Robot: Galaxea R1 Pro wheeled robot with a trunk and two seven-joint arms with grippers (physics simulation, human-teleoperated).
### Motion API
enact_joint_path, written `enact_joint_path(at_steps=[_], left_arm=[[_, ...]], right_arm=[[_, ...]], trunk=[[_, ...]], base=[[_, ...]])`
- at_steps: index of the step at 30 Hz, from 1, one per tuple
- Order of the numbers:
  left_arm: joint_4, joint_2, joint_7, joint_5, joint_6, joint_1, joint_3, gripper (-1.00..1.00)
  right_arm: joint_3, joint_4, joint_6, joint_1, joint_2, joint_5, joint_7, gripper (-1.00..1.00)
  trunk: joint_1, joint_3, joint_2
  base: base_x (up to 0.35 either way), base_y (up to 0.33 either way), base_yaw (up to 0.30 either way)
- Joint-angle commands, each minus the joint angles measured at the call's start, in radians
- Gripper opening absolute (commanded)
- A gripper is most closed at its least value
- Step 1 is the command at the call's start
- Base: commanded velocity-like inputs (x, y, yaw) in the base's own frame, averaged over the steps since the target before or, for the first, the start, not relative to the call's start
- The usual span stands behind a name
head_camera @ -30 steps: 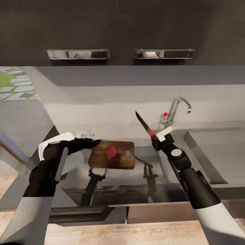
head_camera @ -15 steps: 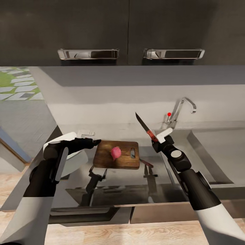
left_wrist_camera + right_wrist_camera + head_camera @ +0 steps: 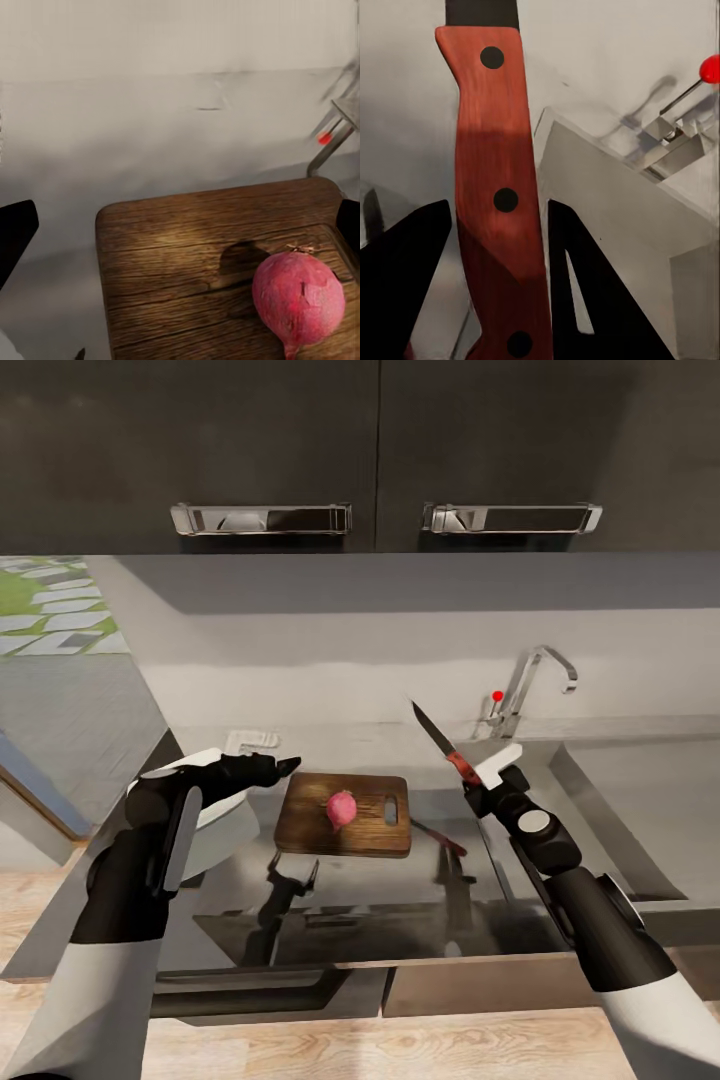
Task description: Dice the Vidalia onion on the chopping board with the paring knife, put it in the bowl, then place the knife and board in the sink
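Nearest to us, our two arms reached out over the front edge of the countertop (image 3: 480, 920). Our left gripper (image 3: 270, 768) hovered just beside the chopping board (image 3: 345, 830), at its left end and apart from it; in the left wrist view its dark fingertips (image 3: 16, 229) stood wide apart with nothing between them, so we held nothing on that side. We judged it was parked there to leave the board free while staying close enough to steady it.

Our right gripper (image 3: 478, 780) was clamped on the red handle of the paring knife (image 3: 446, 745); the right wrist view showed the handle pinched between both fingers (image 3: 405, 262). The knife was raised above the counter, off the board's right end, blade slanting up and away towards the wall, probably to keep the edge clear until we lined up the cut.

Farther in, the Vidalia onion (image 3: 341, 809) sat whole near the middle of the board, resting on the wood beside the slot handle. Dicing had not begun, as far as we could judge. The bowl (image 3: 215, 830) sat mostly hidden behind our left arm.

Beyond the board to the right lay the sink (image 3: 620, 800), with its faucet (image 3: 530, 685) and red knob at the back wall, under the dark cabinets (image 3: 360, 450).
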Motion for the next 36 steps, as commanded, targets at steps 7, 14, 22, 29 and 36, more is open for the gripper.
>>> enact_joint_path(at_steps=[7, 14, 22, 29, 36], left_arm=[[-0.04, -0.004, 0.001, 0.001, 0.026, -0.001, 0.005, 1.0], [-0.071, -0.003, 0.001, 0.0, 0.034, -0.001, 0.006, 1.0], [-0.071, -0.003, 0.0, 0.001, 0.039, -0.001, 0.006, 1.0], [-0.071, -0.002, 0.0, 0.001, 0.039, -0.001, 0.005, 1.0], [-0.071, -0.002, -0.001, 0.001, 0.041, -0.001, 0.004, 1.0]], right_arm=[[0.003, -0.004, -0.002, 0.001, -0.035, 0.034, -0.02, -1.0], [0.004, -0.005, -0.042, 0.001, -0.036, 0.083, -0.025, -1.0], [0.003, -0.005, -0.088, 0.001, -0.05, 0.139, -0.021, -1.0], [0.013, -0.005, -0.128, 0.001, -0.06, 0.188, -0.01, -1.0], [0.043, -0.005, -0.435, 0.001, -0.061, 0.593, 0.095, -1.0]], trunk=[[0.001, -0.002, -0.002], [0.001, -0.002, -0.002], [0.001, -0.002, -0.002], [0.001, -0.002, -0.002], [0.001, -0.002, -0.002]], base=[[0.0, 0.0, 0.0], [0.0, 0.0, 0.0], [0.0, 0.1, 0.0], [0.0, 0.29, 0.0], [0.0, 0.305, 0.0]])
